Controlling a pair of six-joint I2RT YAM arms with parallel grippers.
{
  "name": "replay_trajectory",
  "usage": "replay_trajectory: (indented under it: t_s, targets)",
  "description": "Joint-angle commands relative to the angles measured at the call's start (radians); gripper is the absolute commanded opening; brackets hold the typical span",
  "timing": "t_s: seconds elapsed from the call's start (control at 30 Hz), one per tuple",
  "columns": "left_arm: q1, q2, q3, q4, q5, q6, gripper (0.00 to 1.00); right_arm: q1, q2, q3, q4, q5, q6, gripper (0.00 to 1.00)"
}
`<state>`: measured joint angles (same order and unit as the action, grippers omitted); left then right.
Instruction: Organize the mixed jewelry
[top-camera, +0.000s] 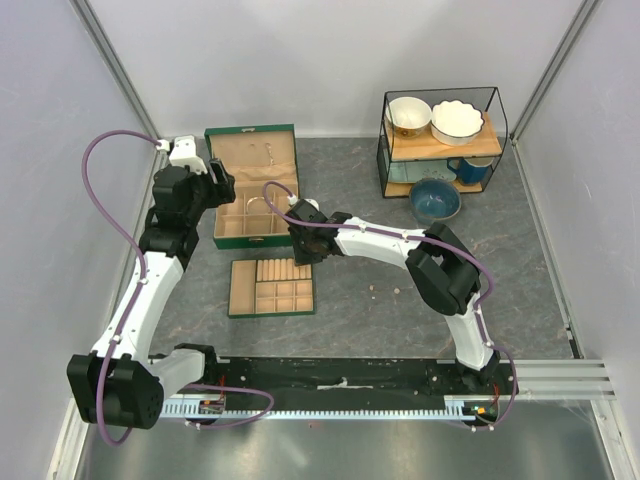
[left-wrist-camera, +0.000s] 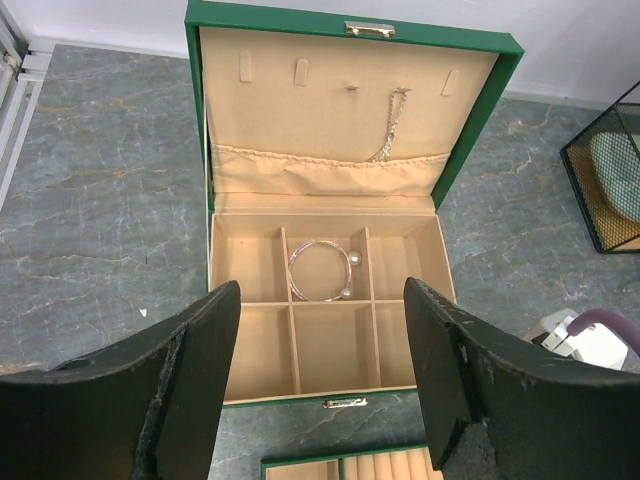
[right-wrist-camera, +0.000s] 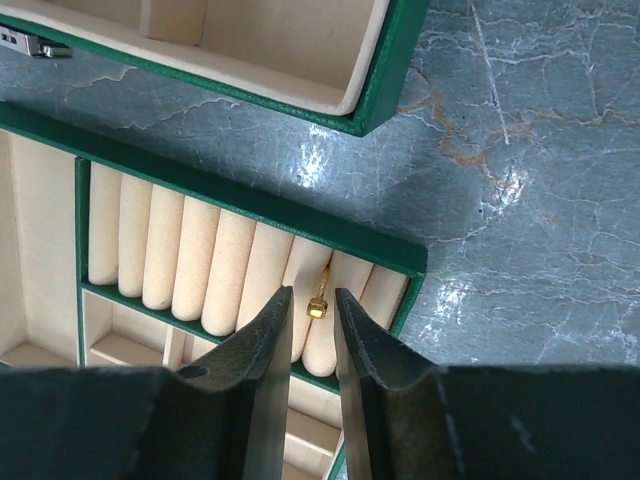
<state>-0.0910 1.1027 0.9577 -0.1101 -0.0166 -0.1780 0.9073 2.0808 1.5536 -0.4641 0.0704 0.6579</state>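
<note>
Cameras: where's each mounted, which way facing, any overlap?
Top external: above and behind, looking down on the table; left arm and right arm show.
Left wrist: faces the open green box holding a bangle; left gripper open at bottom.
Right wrist: looks down on the ring tray; right gripper tips flank a gold ring.
Shared: box and tray appear in all three.

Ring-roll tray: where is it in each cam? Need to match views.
Top external: the ring-roll tray lies left of centre, between the arm bases and the box.
Left wrist: only its far edge shows, at the bottom middle.
Right wrist: it fills the left and middle, with a gold ring on its rolls.
Shared landmark: the open green box, just beyond the tray in all three.
</note>
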Motion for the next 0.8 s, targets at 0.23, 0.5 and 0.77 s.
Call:
replay_trajectory:
  t_s: [0.23,0.5,0.77]
  targets:
    - [0.004,-0.024,-0.013,0.049,0.012,0.002,0.74,0.007,-0.050,0.000,0.035,-0.001,-0.029,0.32]
    - [0.005,-0.026,-0.013,0.047,0.010,0.000,0.74,0.005,-0.088,0.011,0.033,0.014,-0.055,0.34]
    - [0.007,-0.029,-0.001,0.029,0.084,0.008,0.75,-0.008,-0.160,0.071,0.013,0.042,-0.210,0.38]
